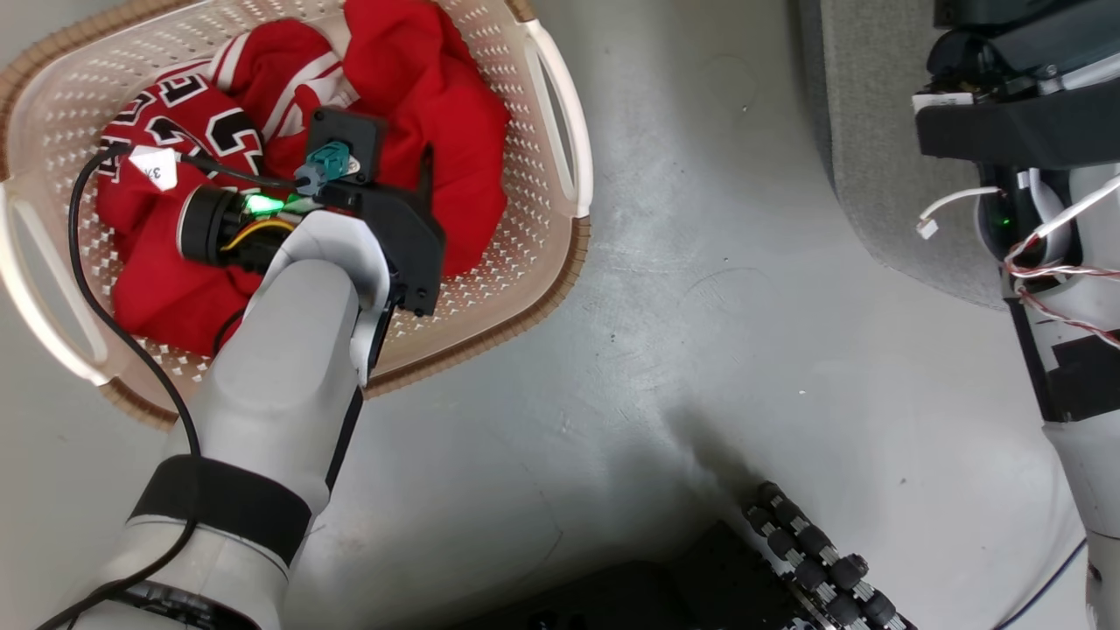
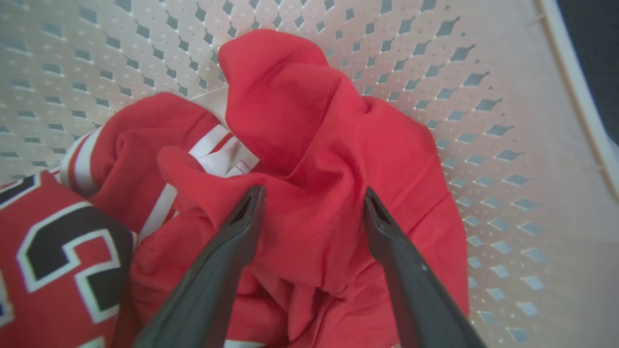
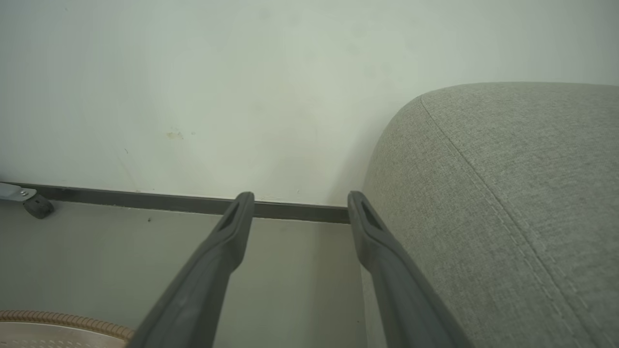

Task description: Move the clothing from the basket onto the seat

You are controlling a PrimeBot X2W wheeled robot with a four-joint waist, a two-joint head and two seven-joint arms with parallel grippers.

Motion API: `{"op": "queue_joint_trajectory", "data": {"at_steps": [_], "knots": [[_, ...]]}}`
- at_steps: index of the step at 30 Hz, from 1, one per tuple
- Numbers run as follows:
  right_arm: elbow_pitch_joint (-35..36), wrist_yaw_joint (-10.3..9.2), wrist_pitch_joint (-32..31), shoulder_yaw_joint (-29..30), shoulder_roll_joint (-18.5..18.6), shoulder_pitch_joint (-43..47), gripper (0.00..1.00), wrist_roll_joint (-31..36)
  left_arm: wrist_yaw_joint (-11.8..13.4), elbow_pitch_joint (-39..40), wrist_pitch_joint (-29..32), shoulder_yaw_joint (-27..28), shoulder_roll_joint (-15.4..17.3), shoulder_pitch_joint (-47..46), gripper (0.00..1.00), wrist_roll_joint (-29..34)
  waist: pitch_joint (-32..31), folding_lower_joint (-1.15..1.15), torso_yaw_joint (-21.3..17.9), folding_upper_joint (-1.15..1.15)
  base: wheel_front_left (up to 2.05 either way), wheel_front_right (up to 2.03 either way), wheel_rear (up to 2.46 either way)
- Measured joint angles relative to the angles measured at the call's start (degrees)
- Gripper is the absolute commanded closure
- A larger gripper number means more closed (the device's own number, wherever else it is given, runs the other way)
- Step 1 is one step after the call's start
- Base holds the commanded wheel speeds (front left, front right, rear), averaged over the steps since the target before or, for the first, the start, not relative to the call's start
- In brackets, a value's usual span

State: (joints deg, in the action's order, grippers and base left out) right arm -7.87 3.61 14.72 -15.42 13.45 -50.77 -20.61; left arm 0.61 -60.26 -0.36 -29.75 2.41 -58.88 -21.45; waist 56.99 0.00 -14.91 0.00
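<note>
The cream perforated basket (image 1: pixel 560 262) stands on the floor at the upper left, holding the crumpled red clothing (image 1: pixel 420 87). One garment shows a black-and-white number (image 1: pixel 192 122). My left arm reaches down into the basket. In the left wrist view my left gripper (image 2: pixel 314 193) is open, its two fingers spread over a raised fold of plain red fabric (image 2: pixel 300 121), beside the numbered jersey (image 2: pixel 63 251) and the basket wall (image 2: pixel 483 96). My right gripper (image 3: pixel 300 198) is open and holds nothing, next to the light-grey seat (image 3: pixel 508 193), whose corner is also at the upper right (image 1: pixel 875 131).
Grey floor (image 1: pixel 700 350) lies between basket and seat. My right arm (image 1: pixel 1050 219) with loose wires hangs by the seat's edge. My base with black rollers (image 1: pixel 814 560) is at the bottom. A pale wall with a dark baseboard (image 3: pixel 145 199) and the basket rim (image 3: pixel 63 320) lie ahead.
</note>
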Motion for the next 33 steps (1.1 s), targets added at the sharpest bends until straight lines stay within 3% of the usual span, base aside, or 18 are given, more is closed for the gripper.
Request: {"op": "queue_joint_trajectory", "data": {"at_steps": [10,11,12,13,24,33], "knots": [[0.33,0.43,0.00,0.60,-1.92,0.89,0.00,-0.03,2.50,-5.49,4.13,-1.34,0.19,-2.16,0.00,2.27,1.22,0.00,-1.76,0.00,0.00,0.00,0.00],[0.34,0.43,0.00,0.74,-2.14,1.16,0.00,-0.04,2.50,-5.82,4.34,-1.58,0.31,-2.20,0.13,2.75,1.31,0.00,-1.94,0.00,0.00,0.00,0.00],[0.33,0.44,0.00,0.93,-2.15,1.38,0.00,-0.03,2.71,-6.01,4.34,-1.75,0.31,-2.22,0.66,3.19,1.40,0.00,-2.06,0.00,0.00,0.00,0.00],[0.33,0.44,0.00,0.93,-2.15,1.38,0.00,-0.03,2.71,-6.01,4.34,-1.75,0.31,-2.22,1.00,3.19,1.40,0.00,-2.06,0.00,0.00,0.00,0.00],[-2.31,1.03,0.00,3.48,-2.37,2.32,0.00,-0.03,2.78,-6.51,0.46,-1.70,0.22,-2.27,1.00,3.21,-0.61,0.00,-1.80,0.00,0.00,0.00,0.00],[-5.82,2.03,0.00,3.66,-2.25,3.76,0.00,0.70,0.19,-6.49,-5.04,-0.85,0.11,0.65,1.00,0.85,-5.31,0.00,-0.15,0.00,0.00,0.00,0.00]]}}
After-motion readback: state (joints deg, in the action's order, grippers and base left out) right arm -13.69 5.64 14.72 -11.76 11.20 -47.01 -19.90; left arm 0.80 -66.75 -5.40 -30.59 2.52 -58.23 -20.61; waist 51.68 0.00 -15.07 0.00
